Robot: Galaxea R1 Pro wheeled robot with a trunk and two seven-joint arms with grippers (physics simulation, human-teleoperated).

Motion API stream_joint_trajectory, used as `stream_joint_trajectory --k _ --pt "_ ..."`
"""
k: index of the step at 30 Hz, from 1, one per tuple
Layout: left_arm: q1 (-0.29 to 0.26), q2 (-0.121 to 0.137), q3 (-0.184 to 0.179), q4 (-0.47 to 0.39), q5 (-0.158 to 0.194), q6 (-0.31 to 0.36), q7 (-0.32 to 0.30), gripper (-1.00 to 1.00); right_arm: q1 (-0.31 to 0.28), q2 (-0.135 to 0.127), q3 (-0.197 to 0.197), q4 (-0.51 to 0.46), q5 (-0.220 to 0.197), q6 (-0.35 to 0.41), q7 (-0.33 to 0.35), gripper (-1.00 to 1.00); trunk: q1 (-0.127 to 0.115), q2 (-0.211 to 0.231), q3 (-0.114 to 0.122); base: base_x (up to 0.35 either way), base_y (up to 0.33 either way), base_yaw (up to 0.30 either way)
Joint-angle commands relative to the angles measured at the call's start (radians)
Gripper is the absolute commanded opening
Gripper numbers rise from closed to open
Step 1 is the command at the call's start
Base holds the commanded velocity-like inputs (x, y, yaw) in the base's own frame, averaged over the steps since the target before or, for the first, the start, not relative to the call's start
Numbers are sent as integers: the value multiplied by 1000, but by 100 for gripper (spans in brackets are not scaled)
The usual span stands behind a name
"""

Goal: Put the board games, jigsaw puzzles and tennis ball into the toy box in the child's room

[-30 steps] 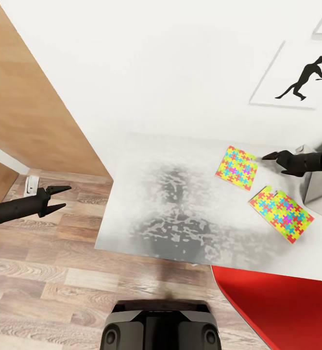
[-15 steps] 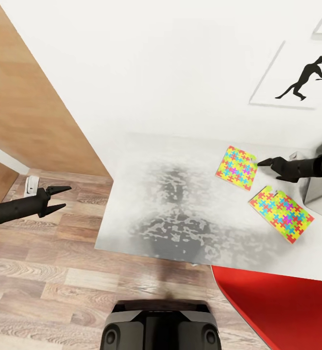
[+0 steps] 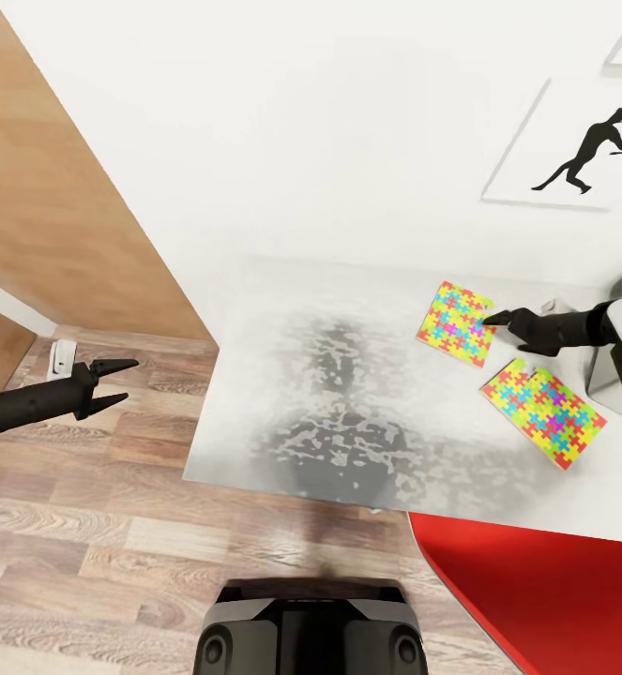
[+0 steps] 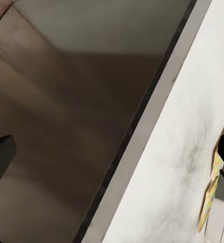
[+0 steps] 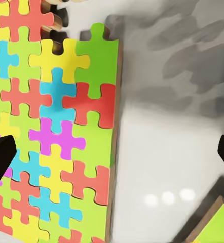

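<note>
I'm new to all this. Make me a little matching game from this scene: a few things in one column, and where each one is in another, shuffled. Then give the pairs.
Things:
1. right black two-fingered gripper
2. left black two-fingered gripper
3. black running-figure poster
4. red curved surface

Places:
A. on the white wall above the table
B. at the edge of the farther multicoloured puzzle square
C. out over the wood plank floor, beside the pale grey-white table
D. below the table's near edge, at the lower right of the head view

Pairs: 1-B, 2-C, 3-A, 4-D
</note>
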Motion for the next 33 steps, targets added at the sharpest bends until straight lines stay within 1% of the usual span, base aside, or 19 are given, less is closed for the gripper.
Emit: stream_joint_trajectory --k 1,22,33 --pt "-1 0 1 -1 10 4 9 100 0 0 2 -1 -10 1 -10 100 1 -2 -1 0 0 0" --pt "-1 1 -1 -7 10 4 9 100 0 7 -2 3 -10 1 -9 100 1 -2 -1 0 0 0" --pt "1 3 -2 -19 10 4 9 100 -1 6 1 6 -9 -32 -9 100 1 -2 -1 0 0 0"
